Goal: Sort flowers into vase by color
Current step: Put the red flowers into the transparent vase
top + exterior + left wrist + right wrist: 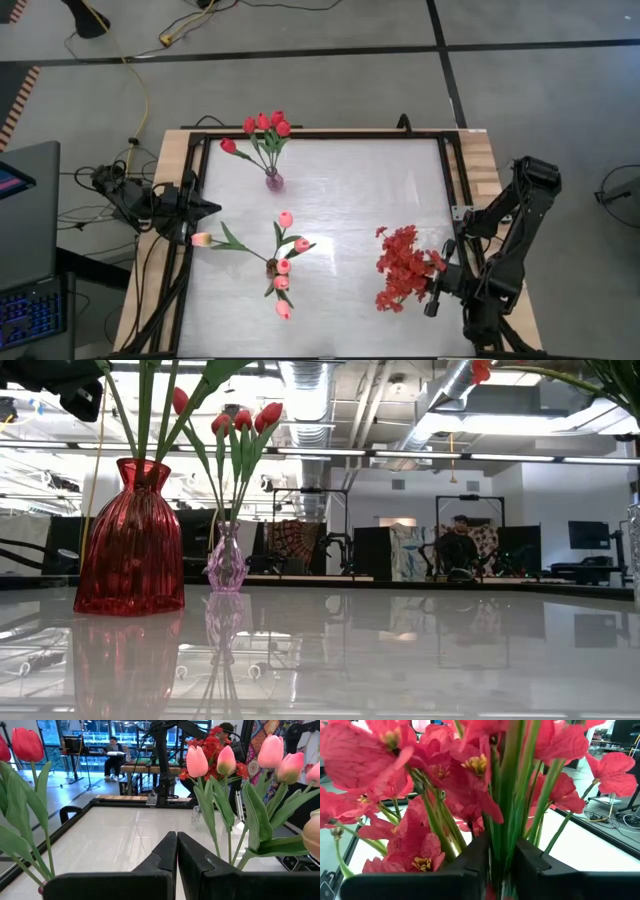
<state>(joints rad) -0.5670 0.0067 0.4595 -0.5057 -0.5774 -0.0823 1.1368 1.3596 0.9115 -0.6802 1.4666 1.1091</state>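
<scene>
Red tulips (265,125) stand in a small lilac vase (273,181) at the far left of the table. Pink tulips (284,262) fan out of a red vase (130,540) near the table's middle. Sprays of small red blossoms (402,265) stand at the near right, their stems going down toward a clear vase (198,818). My right gripper (437,290) is opening around these stems, level, coming from the table's right. My left gripper (212,210) waits shut at the table's left edge, level, and touches nothing. My right gripper has the bundle of green stems (502,835) of the red blossom sprays between its two fingers, below the blossoms. The fingers come level from the table's right side and lie across the upright stems. The stems' lower ends are hidden below the fingers.
A black frame (320,135) rims the shiny white table top. One pink tulip (201,240) leans out low toward the table's left edge, close to my left gripper. Free room lies between the three bunches. People sit at desks in the room beyond.
</scene>
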